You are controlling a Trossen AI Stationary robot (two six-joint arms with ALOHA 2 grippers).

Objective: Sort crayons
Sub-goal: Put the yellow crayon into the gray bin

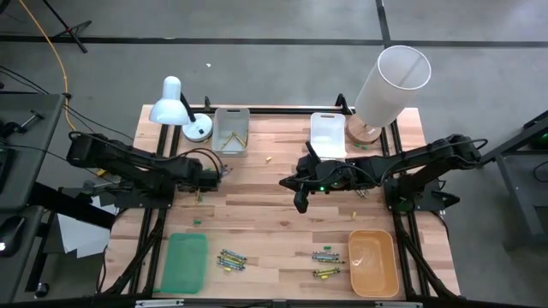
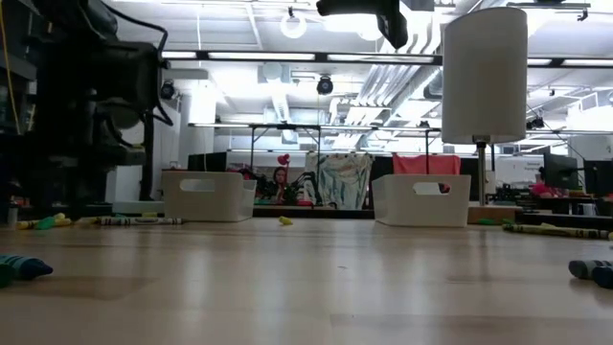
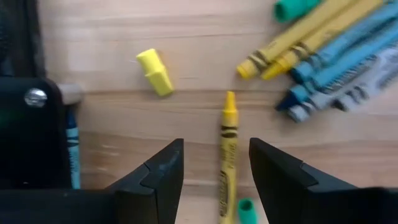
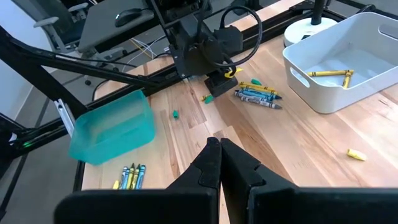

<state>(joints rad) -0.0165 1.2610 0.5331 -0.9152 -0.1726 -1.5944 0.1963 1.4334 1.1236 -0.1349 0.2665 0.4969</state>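
My left gripper (image 3: 214,152) is open and low over the table near the white bin (image 1: 231,130); it also shows in the high view (image 1: 219,176). A yellow crayon (image 3: 227,158) lies flat on the wood between its two fingers, with a gap on each side. A pile of yellow, blue and grey crayons (image 3: 323,50) lies just beyond, and a short yellow stub (image 3: 155,71) beside it. My right gripper (image 4: 219,155) is shut and empty above the table's middle (image 1: 300,203). More crayons lie near the green tray (image 1: 231,258) and near the orange tray (image 1: 325,255).
A green tray (image 1: 187,261) sits at the near left and an orange tray (image 1: 372,262) at the near right. Two white bins (image 1: 328,134) stand at the far edge; the left one holds yellow crayons (image 4: 329,73). A desk lamp (image 1: 175,107) and a white cylinder lamp (image 1: 390,85) stand at the back.
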